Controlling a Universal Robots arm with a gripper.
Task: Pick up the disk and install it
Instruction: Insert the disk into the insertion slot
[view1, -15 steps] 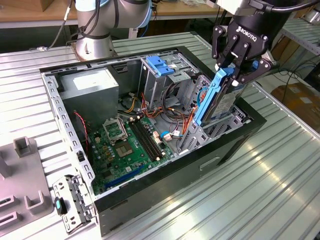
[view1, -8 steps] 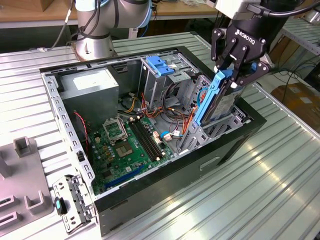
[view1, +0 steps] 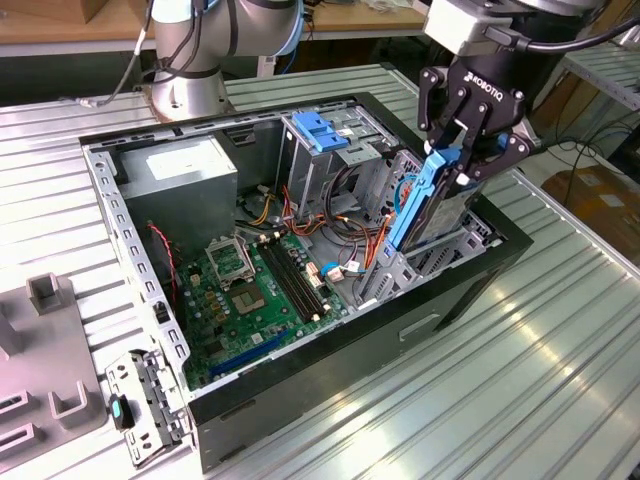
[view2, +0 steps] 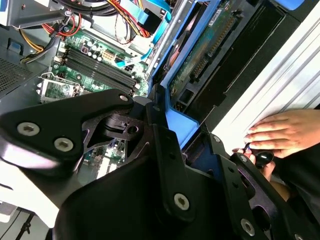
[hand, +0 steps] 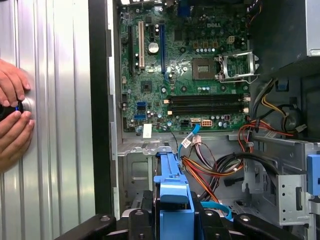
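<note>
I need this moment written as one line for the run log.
pincer: shut on dark-grey hard disk with blue plastic rails | disk: tilted, lower end inside open black computer case | install: not finished

Ribbed metal table (view1: 560, 380) spans most of the exterior view. Open PC case (view1: 420, 325) lies on its side at centre frame, directly on the ribs. Lower left: grey fixture block (view1: 45, 370), with a loose perforated metal bracket (view1: 150, 400) just beside the case corner. Upper left: arm base (view1: 185, 95) stands on the table. In the first wrist view, one hand (hand: 11, 82) and another hand (hand: 14, 137) rest on the table near the case.
</note>
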